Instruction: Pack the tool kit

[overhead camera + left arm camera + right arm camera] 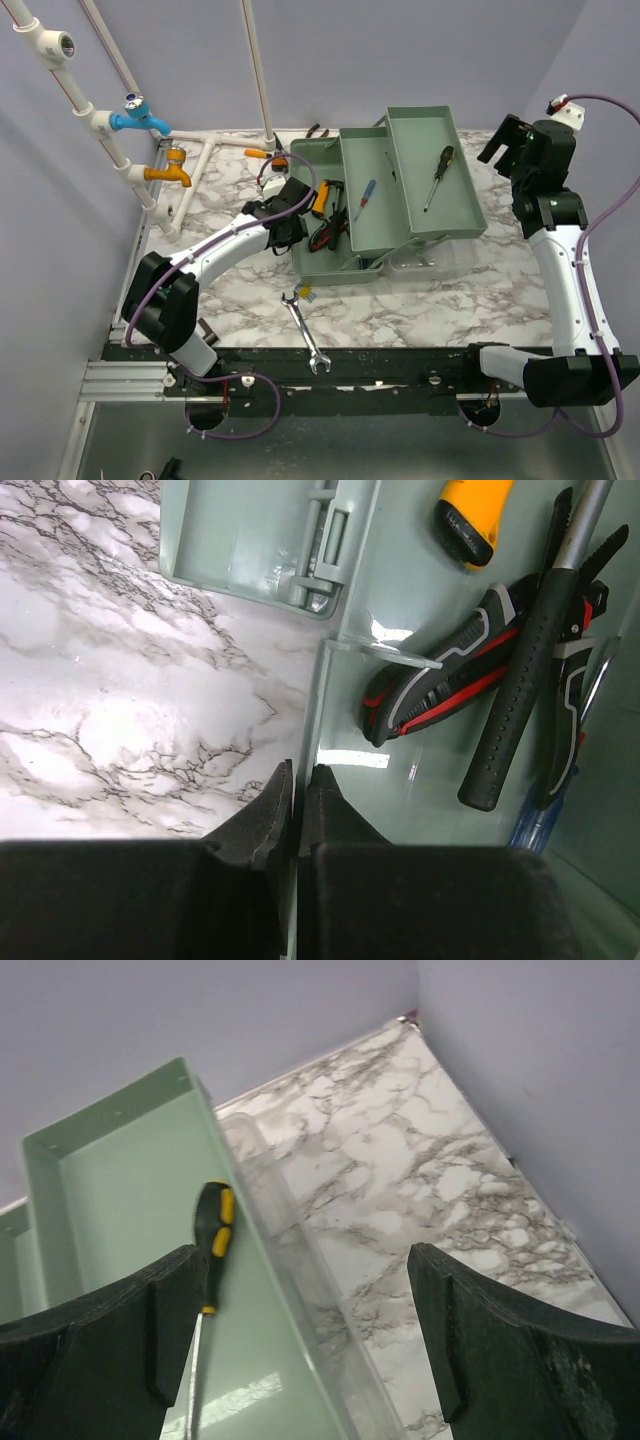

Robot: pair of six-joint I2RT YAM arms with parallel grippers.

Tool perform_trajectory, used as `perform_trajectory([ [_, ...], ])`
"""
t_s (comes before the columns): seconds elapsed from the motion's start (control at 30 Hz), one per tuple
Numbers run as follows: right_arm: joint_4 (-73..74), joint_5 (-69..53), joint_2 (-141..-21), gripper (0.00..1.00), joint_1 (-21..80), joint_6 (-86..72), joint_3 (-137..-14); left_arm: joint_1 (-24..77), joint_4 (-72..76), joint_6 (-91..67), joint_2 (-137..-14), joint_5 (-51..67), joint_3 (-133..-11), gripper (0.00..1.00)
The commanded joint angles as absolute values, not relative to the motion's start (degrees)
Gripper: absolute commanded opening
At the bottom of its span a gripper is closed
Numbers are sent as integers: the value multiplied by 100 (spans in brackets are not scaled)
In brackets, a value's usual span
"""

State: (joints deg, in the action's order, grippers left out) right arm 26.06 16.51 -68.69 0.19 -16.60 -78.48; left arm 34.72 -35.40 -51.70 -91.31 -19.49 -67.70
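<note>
The grey-green toolbox (330,272) stands open in the middle of the table, with its two trays swung out to the right. My left gripper (294,222) is shut on the box's left wall (322,695), one finger outside and one inside (297,780). Red-and-black pliers (450,670), a black-handled tool (525,690) and a yellow handle (475,515) lie in the bottom. A blue-and-red screwdriver (364,198) lies in the middle tray. A black-and-yellow screwdriver (438,175) lies in the far tray (110,1180). My right gripper (505,140) is open and empty above the tray's right edge (308,1270).
A steel wrench (305,333) lies on the marble table near the front edge, with a small item (305,293) above it. An orange-handled tool (262,154) and pliers (318,130) lie behind the box. White pipes with a blue tap (140,118) and an orange tap (170,175) stand at the back left. The translucent lid (300,1260) hangs beside the tray.
</note>
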Motion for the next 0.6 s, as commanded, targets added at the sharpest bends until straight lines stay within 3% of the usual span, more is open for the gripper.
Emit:
perform_trajectory([
  [0.0,2841,2750,-7032,90,-87,-1802,-7823,3245,-3731,-5250,-8995,-2795,-6423,0],
  [0.2,2752,2239,-7452,89,-809,-1840,-7451,3234,-3210,-4722,-8892,-2537,-6175,0],
  [0.43,2173,80,-7894,90,-1596,-2252,-6765,3229,-2853,-4119,-8821,-2090,-6101,0],
  [0.57,1506,-1205,-8064,90,-1981,-2547,-6035,3227,-2472,-3880,-8627,-1663,-5888,6],
])
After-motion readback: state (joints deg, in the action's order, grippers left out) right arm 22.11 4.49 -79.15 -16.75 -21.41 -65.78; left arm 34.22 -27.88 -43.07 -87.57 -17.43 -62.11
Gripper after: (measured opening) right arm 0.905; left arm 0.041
